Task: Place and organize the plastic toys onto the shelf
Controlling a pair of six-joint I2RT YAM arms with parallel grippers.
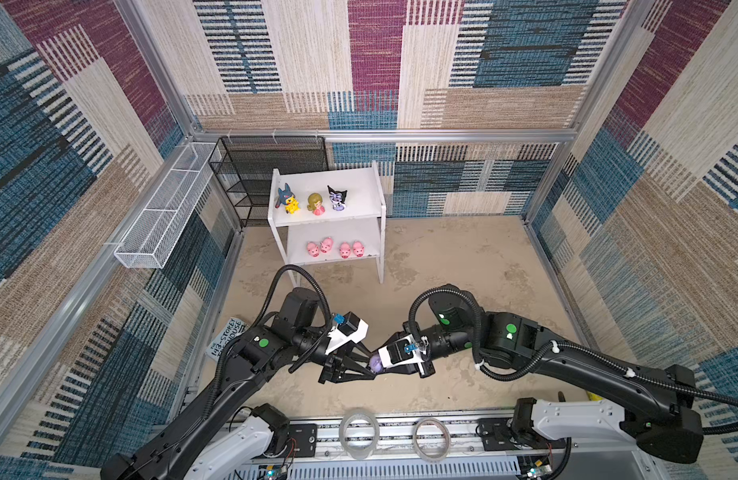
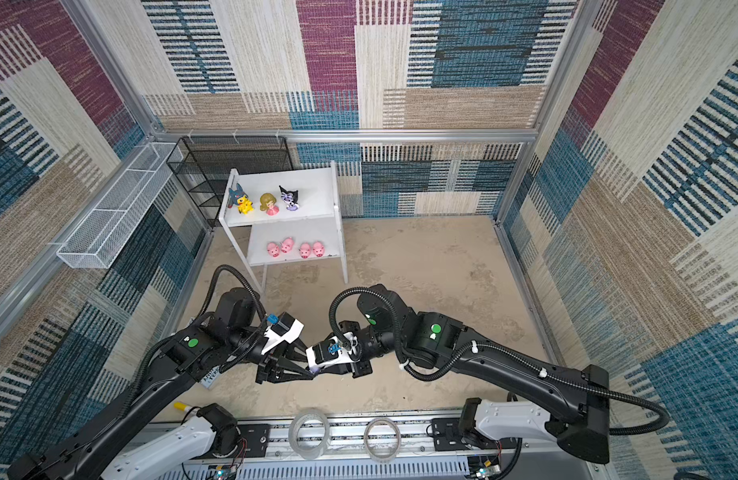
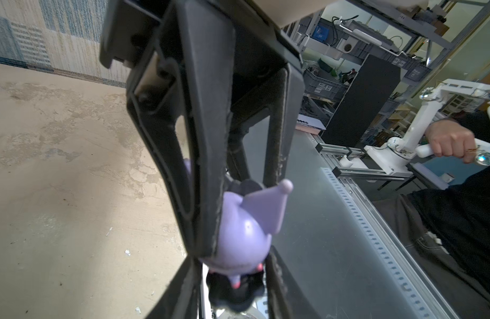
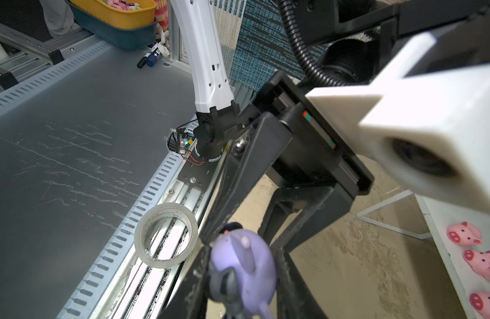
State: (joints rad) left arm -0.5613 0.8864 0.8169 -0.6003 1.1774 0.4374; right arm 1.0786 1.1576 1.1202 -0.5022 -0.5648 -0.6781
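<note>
Handover of the eighth toy; seven already shelved.

On the shelf, matte white flat boards at upper centre-left in both top views, three figures stand on the upper tier and four rounded pink pigs on the lower. The purple toy, glossy moulded plastic with a round head and pointed ear, hangs at lower centre above the mottled beige worktop. The right claw pinches its head between rough-edged black jaws. The left claw stands slightly spread about its dark base. Shelving it appears to be all that remains.

On your white shelf: four pink pigs, blue-hooded yellow figure, black-and-purple figure; off it, lilac-headed figure.
</note>
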